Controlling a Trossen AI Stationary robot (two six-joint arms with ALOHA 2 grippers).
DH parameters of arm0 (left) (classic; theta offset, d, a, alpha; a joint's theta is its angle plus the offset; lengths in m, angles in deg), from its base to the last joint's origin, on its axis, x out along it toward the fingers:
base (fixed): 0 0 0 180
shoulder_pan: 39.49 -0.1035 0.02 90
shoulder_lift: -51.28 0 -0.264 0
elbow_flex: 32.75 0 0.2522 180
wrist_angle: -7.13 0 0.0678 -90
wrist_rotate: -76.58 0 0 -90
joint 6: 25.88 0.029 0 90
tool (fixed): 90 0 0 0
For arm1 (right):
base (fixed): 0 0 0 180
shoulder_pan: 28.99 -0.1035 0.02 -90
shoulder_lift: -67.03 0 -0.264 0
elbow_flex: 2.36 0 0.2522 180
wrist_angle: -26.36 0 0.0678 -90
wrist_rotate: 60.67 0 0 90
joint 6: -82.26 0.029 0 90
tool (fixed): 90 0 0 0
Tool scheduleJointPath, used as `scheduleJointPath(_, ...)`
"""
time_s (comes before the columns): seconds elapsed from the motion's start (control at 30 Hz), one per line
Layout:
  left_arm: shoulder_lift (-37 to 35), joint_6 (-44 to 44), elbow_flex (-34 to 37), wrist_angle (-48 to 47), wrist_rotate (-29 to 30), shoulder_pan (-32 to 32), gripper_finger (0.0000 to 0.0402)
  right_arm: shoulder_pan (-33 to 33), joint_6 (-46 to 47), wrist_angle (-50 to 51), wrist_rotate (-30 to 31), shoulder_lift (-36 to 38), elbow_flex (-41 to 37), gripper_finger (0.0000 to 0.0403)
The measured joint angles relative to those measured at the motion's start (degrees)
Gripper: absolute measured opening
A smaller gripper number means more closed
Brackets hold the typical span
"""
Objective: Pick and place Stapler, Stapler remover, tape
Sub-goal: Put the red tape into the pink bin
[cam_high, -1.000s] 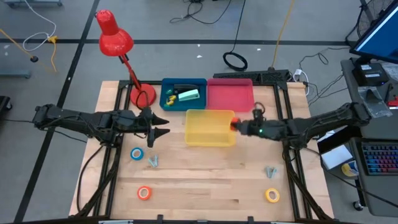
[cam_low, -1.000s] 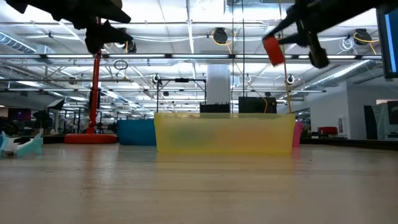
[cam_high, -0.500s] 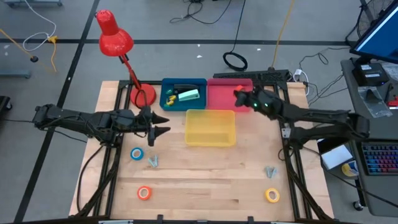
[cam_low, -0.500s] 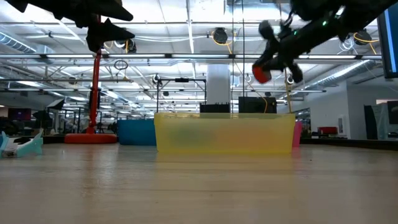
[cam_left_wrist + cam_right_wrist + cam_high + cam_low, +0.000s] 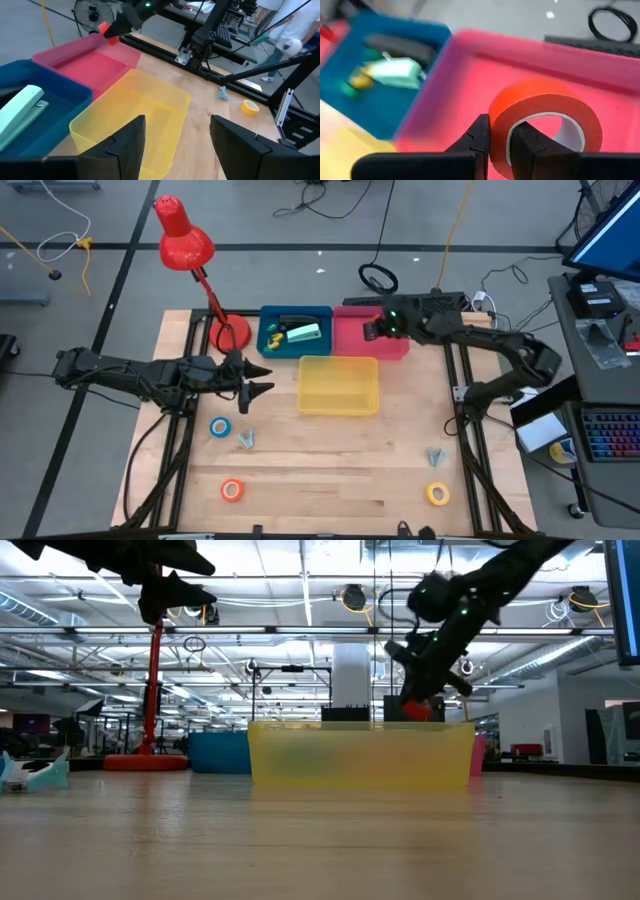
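My right gripper (image 5: pixel 371 330) hangs over the pink bin (image 5: pixel 350 340), shut on the red tape roll (image 5: pixel 545 100), which also shows in the low view (image 5: pixel 416 711). My left gripper (image 5: pixel 266 388) is open and touches nothing, hovering left of the yellow bin (image 5: pixel 338 408). The blue roll (image 5: pixel 219 427), orange roll (image 5: pixel 232 490) and yellow roll (image 5: pixel 437 494) lie flat on the table. A pale green stapler (image 5: pixel 304 333) and a dark one lie in the blue bin (image 5: pixel 270 313). My right gripper pinches the red roll's wall (image 5: pixel 496 125) at one side of the ring, one finger (image 5: pixel 522 142) inside the pale centre hole and one finger (image 5: pixel 479 135) outside. The roll is lifted clear above the pink bin's floor, standing out past the fingertips.
Small grey claw pieces (image 5: pixel 247 440) (image 5: pixel 434 455) lie on the table near the blue roll and near the yellow roll. A red desk lamp (image 5: pixel 185 240) stands at the far left corner. Bare wood lies between the bins and the near edge.
My right gripper has carried the red roll from above the yellow bin's right side toward the table's far edge, over the pink bin, and has come down lower. It has stayed shut on the roll.
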State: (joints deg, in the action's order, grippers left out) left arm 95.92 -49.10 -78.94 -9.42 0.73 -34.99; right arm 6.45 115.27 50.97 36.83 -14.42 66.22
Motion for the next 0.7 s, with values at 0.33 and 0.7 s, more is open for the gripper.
scheduleJointPath(0.33,0.00,-0.13,0.00,-0.09,-0.02,0.00,0.0223,2.42,-10.34,17.80,-0.15,-14.40,13.89,0.0035)
scheduleJointPath(0.7,0.00,-0.25,0.00,-0.15,-0.04,0.00,0.0223,2.84,-12.69,20.30,-0.19,-20.19,15.15,0.0044)
